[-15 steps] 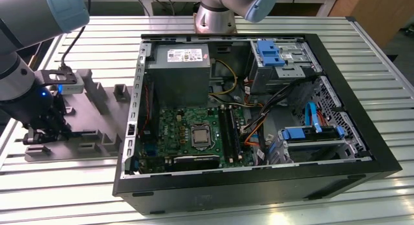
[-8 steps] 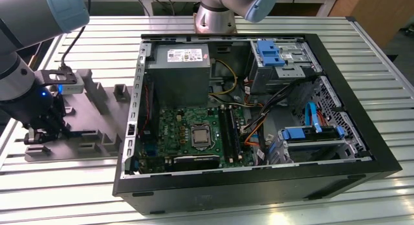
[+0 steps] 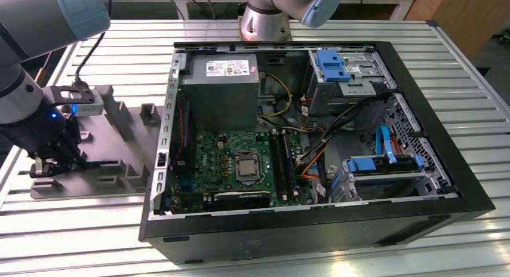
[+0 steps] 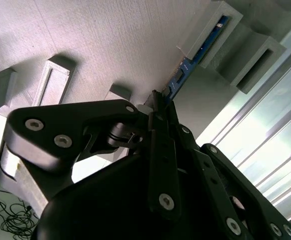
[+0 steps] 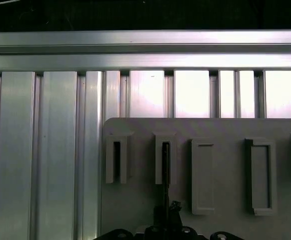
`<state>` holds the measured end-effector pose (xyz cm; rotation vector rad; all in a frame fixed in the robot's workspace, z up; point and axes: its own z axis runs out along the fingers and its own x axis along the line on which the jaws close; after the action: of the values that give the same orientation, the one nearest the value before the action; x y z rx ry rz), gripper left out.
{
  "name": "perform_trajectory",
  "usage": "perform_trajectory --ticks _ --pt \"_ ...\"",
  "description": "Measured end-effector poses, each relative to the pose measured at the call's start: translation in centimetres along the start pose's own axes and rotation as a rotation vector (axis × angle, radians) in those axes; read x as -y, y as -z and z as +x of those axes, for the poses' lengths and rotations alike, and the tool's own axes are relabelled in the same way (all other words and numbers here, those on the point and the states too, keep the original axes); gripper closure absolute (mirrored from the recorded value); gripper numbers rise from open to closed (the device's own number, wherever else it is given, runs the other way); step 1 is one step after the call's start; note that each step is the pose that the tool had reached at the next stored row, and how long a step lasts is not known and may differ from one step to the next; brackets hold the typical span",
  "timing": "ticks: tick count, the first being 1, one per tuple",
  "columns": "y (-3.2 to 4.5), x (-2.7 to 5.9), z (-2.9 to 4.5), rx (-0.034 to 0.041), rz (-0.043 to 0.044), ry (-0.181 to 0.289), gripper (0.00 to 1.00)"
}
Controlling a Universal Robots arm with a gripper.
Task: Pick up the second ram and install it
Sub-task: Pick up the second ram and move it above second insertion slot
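Pick-up step — gripper at gray holder, exterior view's left, fingers pinched narrow on second ram. Likely needs a straight pull clear of slots.

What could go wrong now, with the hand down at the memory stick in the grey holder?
The memory stick stands in a tight slot of the grey holder; a tilted lift may jam it. The hand is right at that slot, closed on the stick, which might twist. Cables lie beside the board's memory slots.
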<state>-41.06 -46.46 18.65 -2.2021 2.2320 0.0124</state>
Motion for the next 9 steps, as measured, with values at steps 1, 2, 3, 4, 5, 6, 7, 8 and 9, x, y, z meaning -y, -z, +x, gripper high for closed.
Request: perform_trajectory --ticks 1,2,3,4,5,6,7,8,9 --pt "0.0 0.0 0.0 0.0 0.0001 0.0 0.86" --pt "0.0 0.0 0.0 0.0 0.0 0.0 0.86" --pt "0.0 0.0 0.0 0.0 0.0 0.0 0.86" --pt "0.0 0.0 0.0 0.0001 0.0 0.0 0.86" --pt "0.0 0.0 0.0 0.0 0.0 0.0 0.86" --pt "0.0 0.0 0.0 0.0001 0.0001 0.0 0.86" --pt "0.0 0.0 0.0 0.0003 0.0003 0.0 0.86" --pt "0.03 0.01 0.0 0.0003 0.0003 0.0 0.86" --pt "0.1 0.0 0.0 0.0001 0.0 0.0 0.86"
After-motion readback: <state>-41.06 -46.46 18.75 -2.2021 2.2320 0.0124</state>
